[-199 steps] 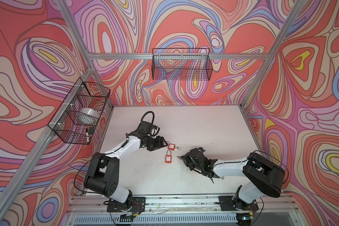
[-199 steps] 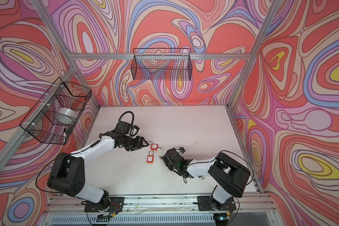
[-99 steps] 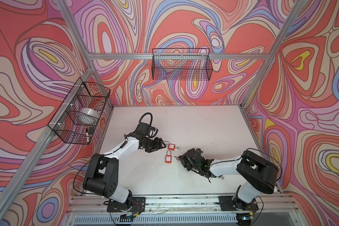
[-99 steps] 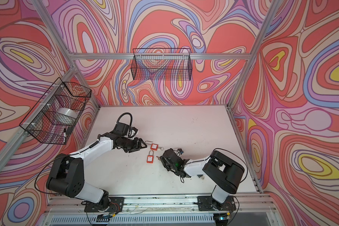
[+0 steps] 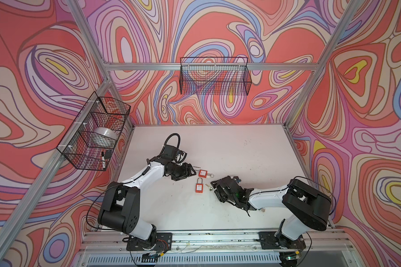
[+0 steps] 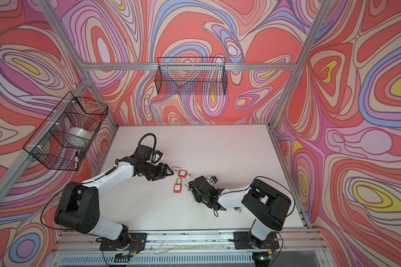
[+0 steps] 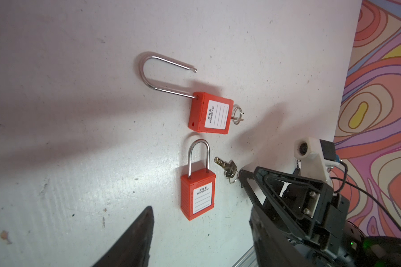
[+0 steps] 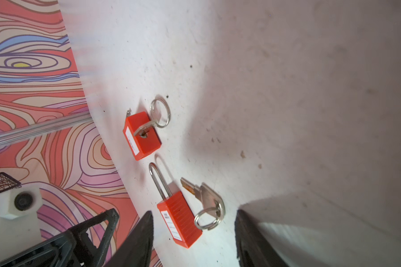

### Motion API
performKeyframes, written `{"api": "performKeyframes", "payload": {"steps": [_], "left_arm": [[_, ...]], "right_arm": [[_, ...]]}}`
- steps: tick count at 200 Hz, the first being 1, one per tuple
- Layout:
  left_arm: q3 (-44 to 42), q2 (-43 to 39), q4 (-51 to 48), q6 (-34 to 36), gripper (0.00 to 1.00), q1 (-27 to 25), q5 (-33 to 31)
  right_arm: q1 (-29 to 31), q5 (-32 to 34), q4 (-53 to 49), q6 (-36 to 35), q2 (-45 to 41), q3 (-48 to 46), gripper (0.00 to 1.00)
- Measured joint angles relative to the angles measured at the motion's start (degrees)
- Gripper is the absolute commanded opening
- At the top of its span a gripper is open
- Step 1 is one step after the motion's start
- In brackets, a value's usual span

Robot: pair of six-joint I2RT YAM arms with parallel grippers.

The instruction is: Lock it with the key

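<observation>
While left jaws and right jaws gape empty, the short padlock [image 8: 180,219] before the latter is shut; the long-shackled padlock [image 7: 210,113] needs locking.

Here we are in a robotics lab cell: aluminium frame [image 5: 148,67], swirl-printed walls [image 5: 218,27], wire baskets [image 5: 214,76], twin arms [image 5: 146,175] rail-mounted [image 5: 218,240] at a white desk [image 5: 229,148].

Left tool [image 6: 167,173] parted, right tool [image 8: 192,211] parted, both low
</observation>
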Motion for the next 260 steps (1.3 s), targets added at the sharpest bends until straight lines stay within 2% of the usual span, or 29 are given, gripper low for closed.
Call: {"api": "performKeyframes", "payload": {"steps": [81, 176, 260], "left_arm": [[0.0, 0.0, -0.4, 0.0, 0.68, 0.0, 0.0], [0.0, -0.6, -0.6, 0.0, 0.68, 0.0, 0.0], [0.0, -0.8, -0.7, 0.0, 0.68, 0.0, 0.0]], "right_arm": [[-3.3, -3.1, 4.5, -2.1, 3.3, 1.5, 0.6], [-3.3, -6.9, 2.8, -2.8, 4.1, 3.2, 0.59], [-3.0, -10.1, 7.1, -1.6, 6.3, 3.4, 0.6]]}}
